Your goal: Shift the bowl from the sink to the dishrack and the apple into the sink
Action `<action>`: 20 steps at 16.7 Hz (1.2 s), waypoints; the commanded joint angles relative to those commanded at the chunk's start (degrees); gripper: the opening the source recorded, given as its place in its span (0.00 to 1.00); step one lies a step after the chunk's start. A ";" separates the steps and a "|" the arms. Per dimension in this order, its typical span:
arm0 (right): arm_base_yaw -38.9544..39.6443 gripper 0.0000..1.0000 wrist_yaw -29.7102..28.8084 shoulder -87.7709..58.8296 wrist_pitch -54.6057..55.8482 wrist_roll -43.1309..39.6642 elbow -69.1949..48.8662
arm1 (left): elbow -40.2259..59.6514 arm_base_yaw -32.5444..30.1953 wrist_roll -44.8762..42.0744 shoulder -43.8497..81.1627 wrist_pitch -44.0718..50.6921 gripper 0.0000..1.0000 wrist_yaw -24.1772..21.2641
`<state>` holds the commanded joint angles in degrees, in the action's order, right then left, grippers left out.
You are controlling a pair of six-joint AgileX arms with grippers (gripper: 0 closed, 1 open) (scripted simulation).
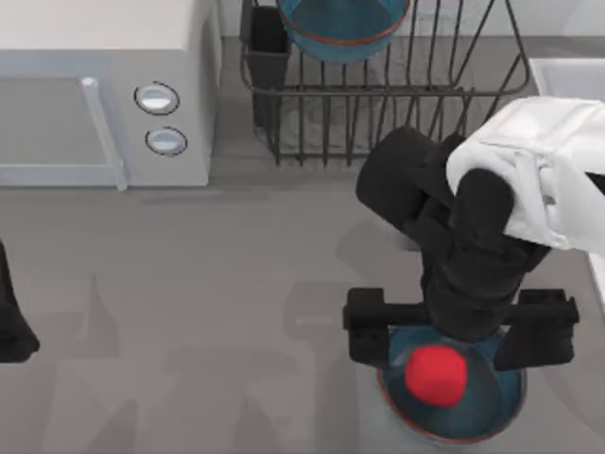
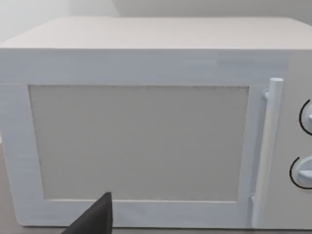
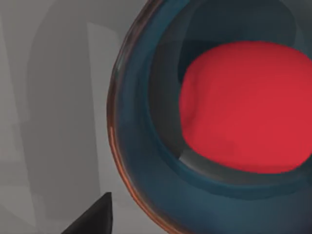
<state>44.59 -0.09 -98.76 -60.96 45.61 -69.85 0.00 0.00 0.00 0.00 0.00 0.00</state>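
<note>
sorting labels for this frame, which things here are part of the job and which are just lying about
Part of the job:
- teal-blue glazed bowl, in the dark wire dishrack
- bright red apple
- pale grey-white sink
- right gripper, above the apple

Just lying about:
- wide dark blue bowl holding the apple
- white microwave
- left gripper, parked at the table's left

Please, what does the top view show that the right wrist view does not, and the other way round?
The top view adds the microwave, the dishrack holding the teal bowl, a corner of the sink, the open right gripper above the darker bowl, and the left gripper parked at the table's left edge. The right wrist view adds a close look at the darker bowl's grey bottom. Both show the red apple lying in the darker bowl.
</note>
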 joint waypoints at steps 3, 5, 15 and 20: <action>0.04 1.00 -0.16 -2.29 5.34 0.10 3.10 | 0.00 0.00 0.00 0.00 0.00 1.00 0.00; 0.20 1.00 0.06 -4.53 10.64 0.10 6.04 | 0.00 0.00 0.00 0.00 0.00 1.00 0.00; 0.47 1.00 0.05 -9.56 21.89 0.31 12.46 | 0.00 0.00 0.00 0.00 0.00 1.00 0.00; 0.47 0.62 0.05 -9.56 21.89 0.31 12.46 | 0.00 0.00 0.00 0.00 0.00 1.00 0.00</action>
<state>45.06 -0.05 -108.32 -39.07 45.92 -57.39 0.00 0.00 0.00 0.00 0.00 0.00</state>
